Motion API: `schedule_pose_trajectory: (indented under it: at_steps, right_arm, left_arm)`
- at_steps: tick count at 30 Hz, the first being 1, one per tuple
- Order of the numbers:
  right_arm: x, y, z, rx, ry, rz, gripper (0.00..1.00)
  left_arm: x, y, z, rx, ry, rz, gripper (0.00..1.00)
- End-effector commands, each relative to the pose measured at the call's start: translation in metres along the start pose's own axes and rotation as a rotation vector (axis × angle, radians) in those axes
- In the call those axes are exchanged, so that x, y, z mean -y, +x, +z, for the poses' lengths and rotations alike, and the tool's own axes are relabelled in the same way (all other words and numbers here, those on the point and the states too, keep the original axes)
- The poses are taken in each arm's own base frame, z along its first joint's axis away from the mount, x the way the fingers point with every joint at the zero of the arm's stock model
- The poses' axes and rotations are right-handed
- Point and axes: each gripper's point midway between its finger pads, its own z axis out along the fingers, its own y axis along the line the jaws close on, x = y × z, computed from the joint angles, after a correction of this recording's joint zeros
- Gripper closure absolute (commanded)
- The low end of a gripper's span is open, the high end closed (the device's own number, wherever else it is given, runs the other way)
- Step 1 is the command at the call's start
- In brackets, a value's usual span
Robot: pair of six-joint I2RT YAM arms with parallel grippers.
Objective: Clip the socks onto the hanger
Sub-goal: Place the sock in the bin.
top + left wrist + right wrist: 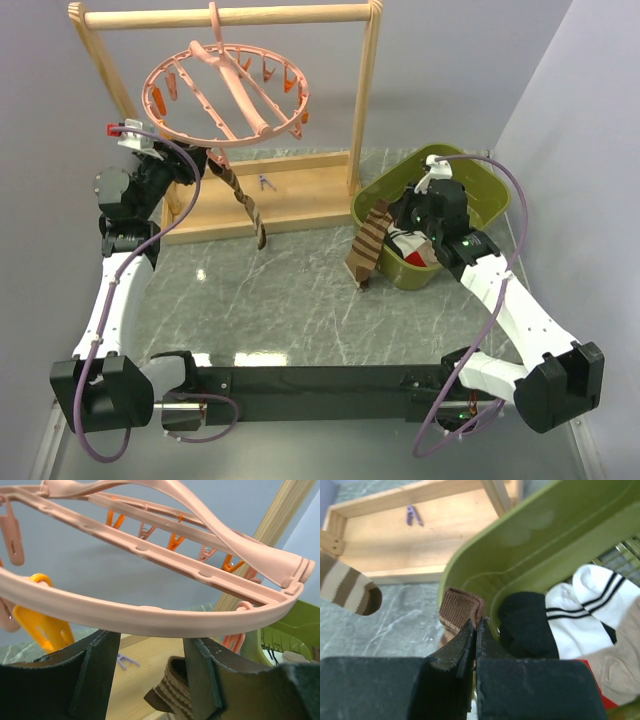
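Roughly halfway. One brown striped sock (pixel 250 205) hangs upper left under the pink ring hanger (pixel 225 95), between the left gripper's (pixel 152 655) parted jaws; I cannot tell whether it is clipped. The right gripper (pixel 474 630), pinched shut, holds the other striped sock (pixel 368 245) at the green bin (pixel 480 195), centre right.

Plain pale grey walls (pixel 480 60), grey marble-patterned tabletop (pixel 300 300), light wooden rack (pixel 364 100) at back, soft even light

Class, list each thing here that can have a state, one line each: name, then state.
hanger, hooked on the rack rail, tilted.
left gripper, open under the hanger's rim.
hanging sock, dangling below the rim.
right gripper, shut on second sock.
second sock, draped over the basket's edge.
basket, holding other socks.
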Motion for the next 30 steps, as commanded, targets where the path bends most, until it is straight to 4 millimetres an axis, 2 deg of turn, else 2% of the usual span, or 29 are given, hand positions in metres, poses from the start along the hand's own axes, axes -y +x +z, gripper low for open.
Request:
schedule_pose_trajectory:
  at_steps: [1,5,8,12,13,14,15,17,19,23,26,30]
  right_arm:
    - [-0.02,-0.033,-0.01,0.101,-0.092,-0.026,1.0]
    - [-0.022,-0.027,-0.002,0.05,-0.097,-0.027,1.0]
    - [-0.028,-0.031,0.001,0.061,-0.122,-0.021,1.0]
    - [-0.027,-0.051,0.01,0.113,-0.088,-0.008,1.0]
    - [-0.02,-0.056,0.014,0.126,-0.047,-0.002,1.0]
    - [-0.015,-0.051,0.025,0.102,-0.021,0.0,1.0]
    - [-0.015,-0.06,0.027,0.107,-0.011,0.006,1.0]
    - [0.0,-0.057,0.045,0.078,0.07,0.031,1.0]
    - [0.008,-0.06,0.049,0.075,0.094,0.054,1.0]
    - [0.028,-0.06,0.049,0.091,0.163,0.079,1.0]
    - [0.053,-0.061,0.045,0.097,0.241,0.095,1.0]
    - [0.07,-0.054,0.042,0.078,0.26,0.119,1.0]
  left_arm:
    - [0.0,-0.019,-0.001,0.051,-0.028,0.029,0.42]
    - [-0.006,-0.02,0.0,0.047,-0.066,0.012,0.41]
    - [-0.009,-0.02,0.0,0.042,-0.084,-0.004,0.41]
    - [-0.008,-0.023,-0.002,0.052,-0.089,-0.002,0.41]
    - [-0.007,-0.023,-0.003,0.053,-0.088,-0.004,0.41]
    - [-0.006,-0.022,-0.003,0.052,-0.083,-0.004,0.41]
    - [-0.006,-0.022,-0.003,0.051,-0.081,-0.006,0.41]
    - [-0.005,-0.022,-0.003,0.052,-0.078,-0.01,0.41]
    - [-0.005,-0.022,-0.004,0.049,-0.08,-0.008,0.41]
    - [-0.006,-0.022,-0.005,0.05,-0.086,-0.006,0.41]
    - [-0.007,-0.021,-0.005,0.049,-0.088,-0.005,0.41]
    - [-0.007,-0.02,-0.004,0.048,-0.085,-0.011,0.41]
